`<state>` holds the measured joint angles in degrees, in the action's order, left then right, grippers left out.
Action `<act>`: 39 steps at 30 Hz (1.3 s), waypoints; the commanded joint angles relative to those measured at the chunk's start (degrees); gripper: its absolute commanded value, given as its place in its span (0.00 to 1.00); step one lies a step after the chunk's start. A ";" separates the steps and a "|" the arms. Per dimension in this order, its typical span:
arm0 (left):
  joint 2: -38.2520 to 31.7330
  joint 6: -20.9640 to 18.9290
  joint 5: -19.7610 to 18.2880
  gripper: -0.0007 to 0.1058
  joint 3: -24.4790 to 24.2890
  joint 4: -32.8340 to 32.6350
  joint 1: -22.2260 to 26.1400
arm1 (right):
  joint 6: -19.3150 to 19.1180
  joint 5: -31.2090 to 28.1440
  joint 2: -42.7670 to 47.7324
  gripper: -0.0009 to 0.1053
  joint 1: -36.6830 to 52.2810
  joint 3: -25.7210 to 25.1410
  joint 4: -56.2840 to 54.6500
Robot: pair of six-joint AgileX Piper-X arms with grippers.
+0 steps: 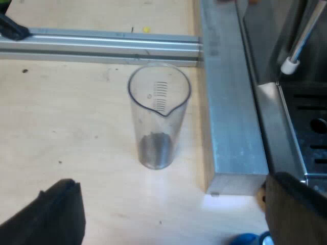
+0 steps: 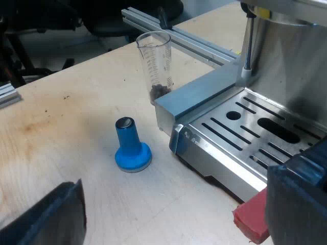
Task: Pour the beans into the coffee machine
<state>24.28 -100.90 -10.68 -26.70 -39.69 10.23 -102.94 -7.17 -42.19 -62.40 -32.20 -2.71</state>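
1. The espresso machine (image 2: 286,56) stands on the wooden table (image 2: 61,117). Its slotted drip tray (image 2: 255,132) lies ahead of the right gripper (image 2: 173,212), whose fingers are spread and empty.
2. A metal block (image 1: 230,127) lies along the machine's side. A rail (image 1: 102,46) runs beyond the glass.
3. The left gripper (image 1: 173,219) is released and holds nothing. It appears to be the nearer arm.
4. The measuring glass (image 1: 158,117) stands upright straight ahead of the left fingers, long axis vertical, just beside the block. The beans (image 1: 155,148) sit at its bottom.
5. The blue tamper (image 2: 131,148) stands apart from the glass, probably clear of the left approach.
6. The red handle end (image 2: 250,222) lies near one right finger.
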 commanded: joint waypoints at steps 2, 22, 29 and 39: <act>2.20 5.51 -1.07 0.70 1.56 3.50 -0.54 | -0.05 -0.31 0.05 0.70 -0.07 -0.17 0.80; 6.96 2.63 -1.60 0.70 20.44 40.95 -0.54 | -0.05 -0.31 0.05 0.70 -0.07 -0.17 0.80; 17.03 3.14 -1.60 0.70 20.42 50.03 -0.54 | -0.05 -0.31 0.05 0.70 -0.07 -0.17 0.80; 30.02 3.40 -1.60 0.71 20.42 60.18 -0.54 | -0.05 -0.31 0.05 0.70 -0.07 -0.17 0.80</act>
<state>54.30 -97.74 -12.32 -6.03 18.54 9.89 -102.94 -7.17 -42.19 -62.40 -32.20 -2.71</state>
